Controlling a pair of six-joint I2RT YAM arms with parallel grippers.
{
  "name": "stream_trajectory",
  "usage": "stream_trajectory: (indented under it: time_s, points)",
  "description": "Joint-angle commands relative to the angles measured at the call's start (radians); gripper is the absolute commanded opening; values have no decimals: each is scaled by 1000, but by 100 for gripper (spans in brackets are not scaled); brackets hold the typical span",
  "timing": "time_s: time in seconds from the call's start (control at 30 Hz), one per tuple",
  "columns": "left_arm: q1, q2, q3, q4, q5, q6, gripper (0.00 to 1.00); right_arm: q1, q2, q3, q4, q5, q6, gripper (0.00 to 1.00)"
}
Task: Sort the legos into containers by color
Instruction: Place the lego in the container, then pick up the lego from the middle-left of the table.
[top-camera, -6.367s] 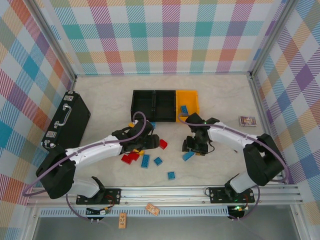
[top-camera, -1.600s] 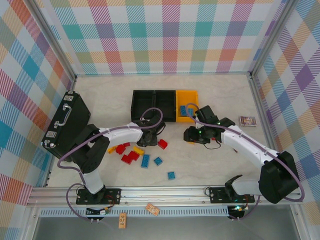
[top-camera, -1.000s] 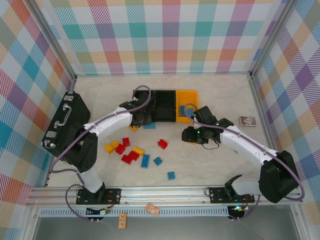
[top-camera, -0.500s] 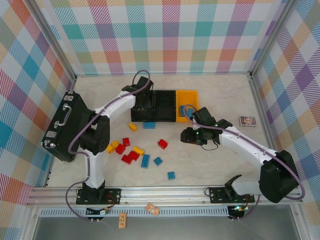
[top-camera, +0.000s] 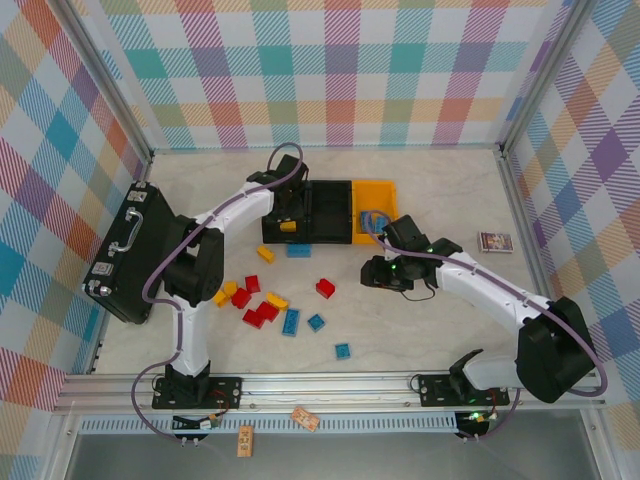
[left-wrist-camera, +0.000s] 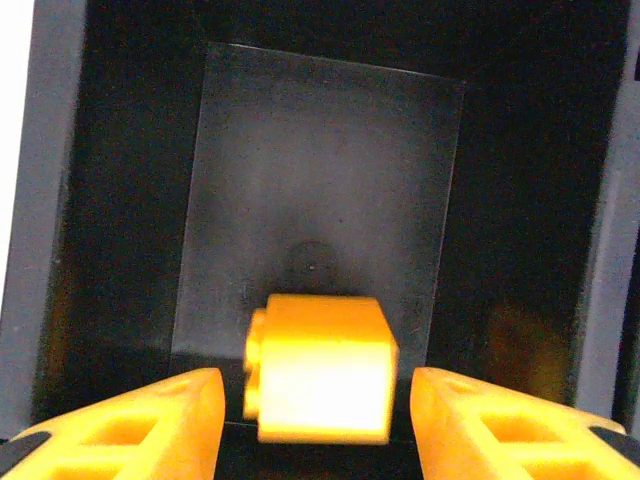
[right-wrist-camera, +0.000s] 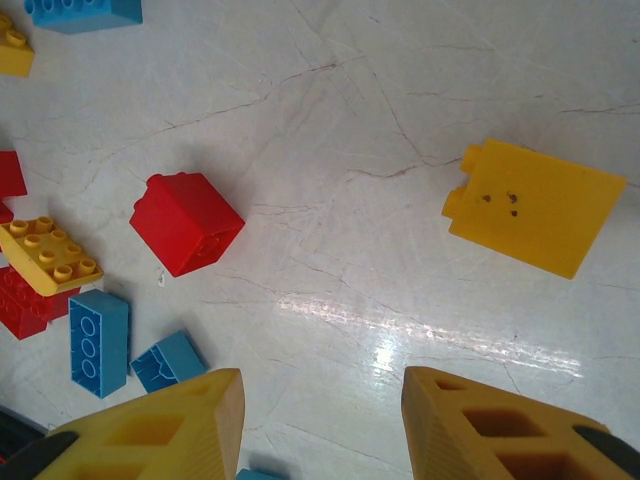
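The small yellow studded plastic brick (left-wrist-camera: 320, 365) was seen released in the leftmost black rectangular plastic bin (left-wrist-camera: 130, 200), blurry, probably on its floor, with the left gripper (left-wrist-camera: 312, 400) spread clear of it. The right gripper (right-wrist-camera: 320, 400) was seen parted, empty.

The left gripper (top-camera: 284, 207) hangs over the left black bin (top-camera: 268, 232), and a yellow brick (top-camera: 287, 227) lies inside that bin. Just in front of the bin lie a blue brick (top-camera: 298, 250) and a second yellow brick (top-camera: 265, 254). The right gripper (top-camera: 372, 274) sits off to the bin's right, nearer the arm bases.
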Motion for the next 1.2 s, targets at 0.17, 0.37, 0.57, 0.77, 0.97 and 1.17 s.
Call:
stream_trajectory:
  time_s: [0.17, 0.37, 0.57, 0.77, 0.97, 1.17]
  points:
    - [1, -53, 23, -37, 29, 6, 54, 8, -3, 5, 8, 2, 11, 46]
    - [-15, -208, -83, -23, 40, -12, 54, 9, 5, 27, 8, -1, -3, 46]
    - [-14, -417, -298, -6, 26, -62, 56, 35, 17, 51, 48, -42, -41, 47]
    - [6, -629, -523, -27, -22, -143, 57, 100, 47, 103, 110, -100, -94, 47]
    - [43, -831, -742, -55, -72, -255, 59, 151, 105, 150, 136, -129, -119, 47]
    - [99, -952, -899, -98, -97, -358, 61, 178, 156, 176, 149, -151, -121, 47]
